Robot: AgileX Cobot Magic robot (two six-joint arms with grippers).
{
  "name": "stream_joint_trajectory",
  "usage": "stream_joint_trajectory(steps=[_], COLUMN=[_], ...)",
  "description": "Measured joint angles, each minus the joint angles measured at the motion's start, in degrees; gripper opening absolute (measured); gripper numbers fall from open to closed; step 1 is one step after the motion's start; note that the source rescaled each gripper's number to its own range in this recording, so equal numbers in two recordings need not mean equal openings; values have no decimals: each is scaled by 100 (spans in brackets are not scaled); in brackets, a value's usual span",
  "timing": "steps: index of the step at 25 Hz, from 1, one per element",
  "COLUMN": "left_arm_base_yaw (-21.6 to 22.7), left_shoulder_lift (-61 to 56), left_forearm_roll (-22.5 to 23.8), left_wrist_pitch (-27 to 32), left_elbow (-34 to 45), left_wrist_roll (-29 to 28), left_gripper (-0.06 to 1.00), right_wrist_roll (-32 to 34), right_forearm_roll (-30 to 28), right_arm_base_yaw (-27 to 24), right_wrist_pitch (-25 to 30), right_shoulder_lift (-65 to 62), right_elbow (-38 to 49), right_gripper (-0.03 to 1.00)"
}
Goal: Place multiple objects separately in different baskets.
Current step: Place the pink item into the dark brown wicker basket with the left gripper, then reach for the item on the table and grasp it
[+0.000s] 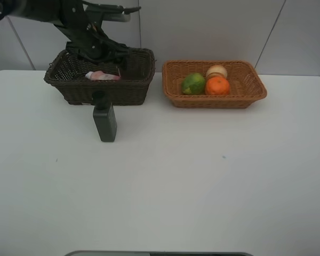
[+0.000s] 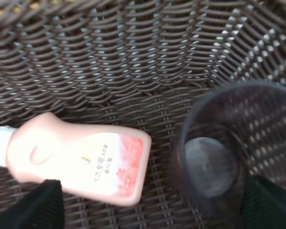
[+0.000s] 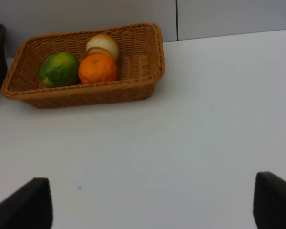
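Note:
The dark brown basket (image 1: 133, 88) stands at the back left. In it lie the pink squeeze bottle (image 1: 102, 76) and, in the left wrist view, the upright translucent mauve cup (image 2: 224, 157) beside the pink bottle (image 2: 81, 164). My left gripper (image 1: 108, 53) hangs over this basket, open (image 2: 155, 210), holding nothing. The dark green bottle (image 1: 105, 121) stands on the table in front of that basket. The orange-tan basket (image 1: 250, 96) holds the lime (image 1: 193, 84), the peach-like fruit (image 1: 216, 71) and the orange (image 1: 217, 86). My right gripper (image 3: 150, 205) is open and empty, high over the table.
The white table (image 1: 202, 176) stretches wide in front of both baskets. The right wrist view shows the orange-tan basket (image 3: 152, 62) with the lime (image 3: 59, 69), orange (image 3: 97, 68) and peach (image 3: 102, 46). A grey wall stands behind the baskets.

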Motion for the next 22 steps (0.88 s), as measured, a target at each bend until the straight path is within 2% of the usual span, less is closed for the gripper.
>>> stream_joint_trajectory(steps=[8, 15, 22], left_arm_base_yaw=[-57, -399, -815], left_shoulder_lift=[-828, -1306, -1334], left_forearm_roll=[28, 42, 43], left_wrist_pitch=[1107, 2211, 2729], left_elbow=[0, 0, 359], left_wrist_roll=[3, -16, -209], left_gripper=[96, 96, 100], right_wrist_roll=[0, 0, 0], right_forearm_roll=[0, 0, 0], right_arm_base_yaw=[0, 0, 0], right_wrist_pitch=[0, 0, 0], right_shoulder_lift=[0, 0, 0], right_elbow=[0, 0, 0], right_gripper=[83, 83, 83])
